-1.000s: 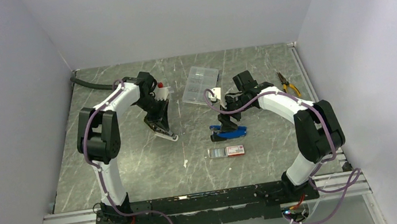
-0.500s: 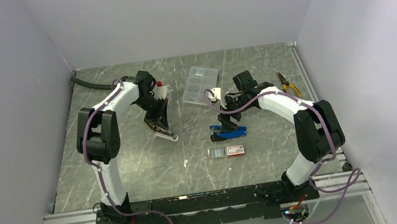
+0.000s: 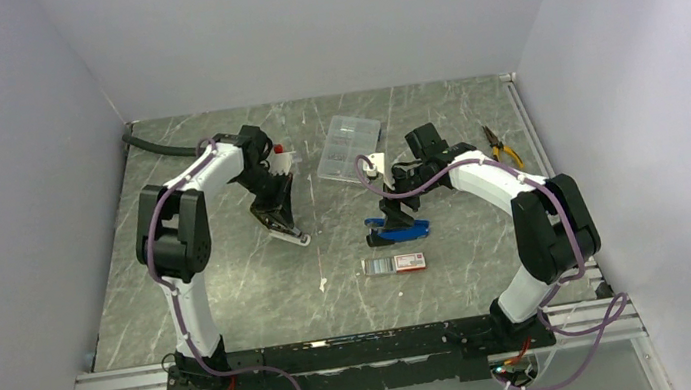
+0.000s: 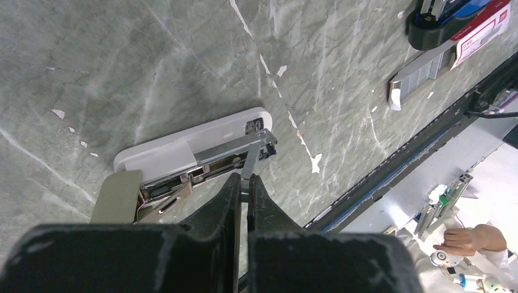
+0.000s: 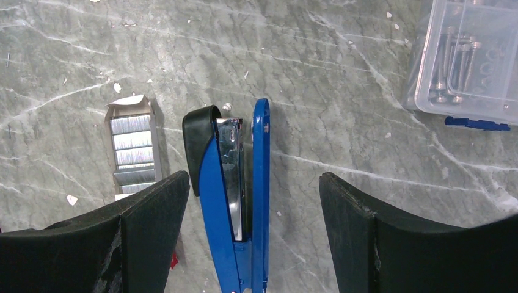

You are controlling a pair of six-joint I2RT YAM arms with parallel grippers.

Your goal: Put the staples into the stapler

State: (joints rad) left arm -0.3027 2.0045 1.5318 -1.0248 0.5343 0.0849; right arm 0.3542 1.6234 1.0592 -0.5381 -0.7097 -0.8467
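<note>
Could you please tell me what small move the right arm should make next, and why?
Probably lower the right gripper and close on the blue stapler: its jaws stand open astride it, and the staples lie exposed right beside it.

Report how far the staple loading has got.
Done: the staple tray is drawn out, strips exposed; the white stapler lies opened. In hand: the left gripper, jaws shut, pinches a thin grey strip at its magazine, apparently staples. The right gripper straddles the blue stapler, jaws open. Left: seating the strip, closing the stapler.
</note>
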